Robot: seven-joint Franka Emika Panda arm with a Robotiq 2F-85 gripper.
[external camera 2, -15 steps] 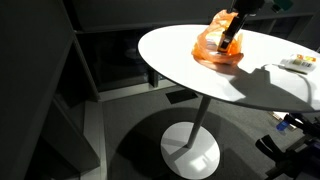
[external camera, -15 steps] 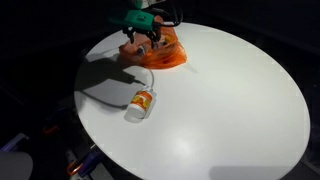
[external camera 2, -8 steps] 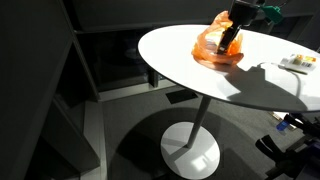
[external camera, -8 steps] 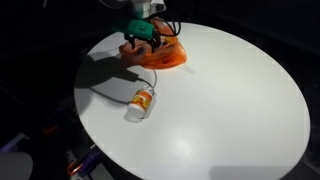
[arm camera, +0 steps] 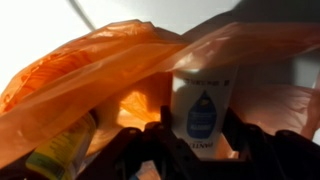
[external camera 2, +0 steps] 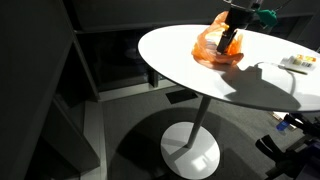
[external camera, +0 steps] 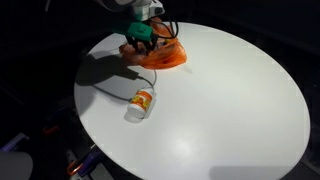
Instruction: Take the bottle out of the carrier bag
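The gripper (arm camera: 197, 140) is closed on the white bottle (arm camera: 203, 105). In the wrist view its fingers press both sides below the blue drop label. The orange carrier bag (arm camera: 90, 70) still wraps the bottle, and a yellow-green bottle (arm camera: 60, 150) lies beside it in the bag.

In an exterior view the gripper (external camera: 141, 37) stands no higher over the bag (external camera: 166, 58) than a second ago, so the lift appears not to have begun, and extraction is not complete. The arm reaches down nearly vertically from above the far rim of the round table (external camera: 220, 110). A separate bottle (external camera: 140, 103) lies on the table, well apart.
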